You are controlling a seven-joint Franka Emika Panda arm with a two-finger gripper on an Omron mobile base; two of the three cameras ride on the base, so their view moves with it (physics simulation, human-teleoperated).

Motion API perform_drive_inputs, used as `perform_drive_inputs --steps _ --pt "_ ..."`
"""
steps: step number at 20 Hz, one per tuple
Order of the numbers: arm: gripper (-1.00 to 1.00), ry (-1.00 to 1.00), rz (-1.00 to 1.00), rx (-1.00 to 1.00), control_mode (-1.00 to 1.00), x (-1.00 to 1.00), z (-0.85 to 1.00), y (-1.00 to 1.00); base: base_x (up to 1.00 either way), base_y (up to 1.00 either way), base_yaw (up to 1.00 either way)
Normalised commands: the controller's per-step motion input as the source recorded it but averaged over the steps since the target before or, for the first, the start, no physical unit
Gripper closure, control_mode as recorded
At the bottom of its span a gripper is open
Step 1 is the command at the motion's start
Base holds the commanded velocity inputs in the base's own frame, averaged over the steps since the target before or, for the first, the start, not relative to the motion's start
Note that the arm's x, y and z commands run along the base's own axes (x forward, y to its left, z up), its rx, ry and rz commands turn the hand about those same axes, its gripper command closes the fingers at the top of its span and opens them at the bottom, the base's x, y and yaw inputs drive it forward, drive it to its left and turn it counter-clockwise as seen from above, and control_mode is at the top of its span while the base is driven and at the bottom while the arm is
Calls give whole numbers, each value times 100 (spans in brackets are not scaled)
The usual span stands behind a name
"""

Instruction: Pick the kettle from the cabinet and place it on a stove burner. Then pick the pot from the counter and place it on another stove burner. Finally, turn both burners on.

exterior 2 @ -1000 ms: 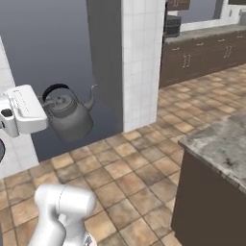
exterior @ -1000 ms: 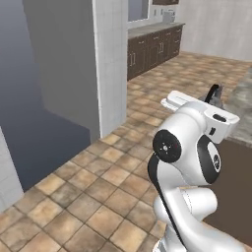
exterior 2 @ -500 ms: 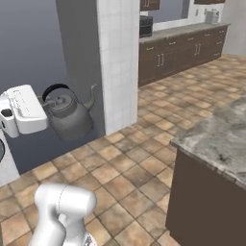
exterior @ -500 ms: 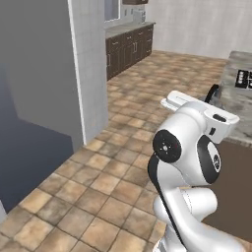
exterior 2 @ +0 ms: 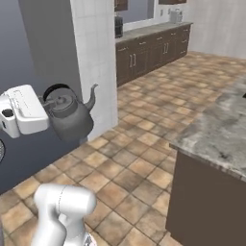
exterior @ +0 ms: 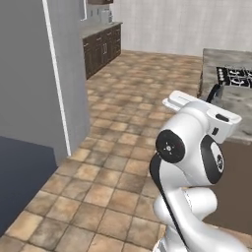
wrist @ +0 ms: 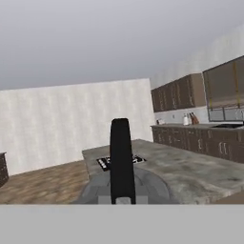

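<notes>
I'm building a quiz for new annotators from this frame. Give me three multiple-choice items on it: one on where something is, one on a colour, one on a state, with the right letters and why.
1. Where is the kettle?
A. On a stove burner
B. Carried in the air at the gripper, above the tiled floor
C. On the floor

2. What colour is the kettle's arched handle?
A. Black
B. Red
C. White

3. What state is the gripper in?
A. Wide open and empty
B. Shut on the kettle's handle
C. Shut on a pot

Answers:
1. B: the right base view shows the kettle hanging beside the white hand, clear of the floor, while the cooktop lies apart on the island counter.
2. A: the hand view shows a black band arching over the grey lid.
3. B: the kettle hangs from the hand with nothing under it.
</notes>
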Motion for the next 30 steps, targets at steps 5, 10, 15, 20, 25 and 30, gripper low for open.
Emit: perform_drive_inputs --steps 5,10,15,20,25,30 --pt "100 0 0 0 100 0 0 0 54 56 -32" --pt "100 0 0 0 100 0 0 0 65 47 -31" --pt "100 0 0 0 100 0 0 0 64 37 -31" --pt "100 0 0 0 100 0 0 0 64 31 -30" --pt "100 0 0 0 100 0 0 0 64 33 -30" --pt "100 0 0 0 100 0 0 0 64 39 -31"
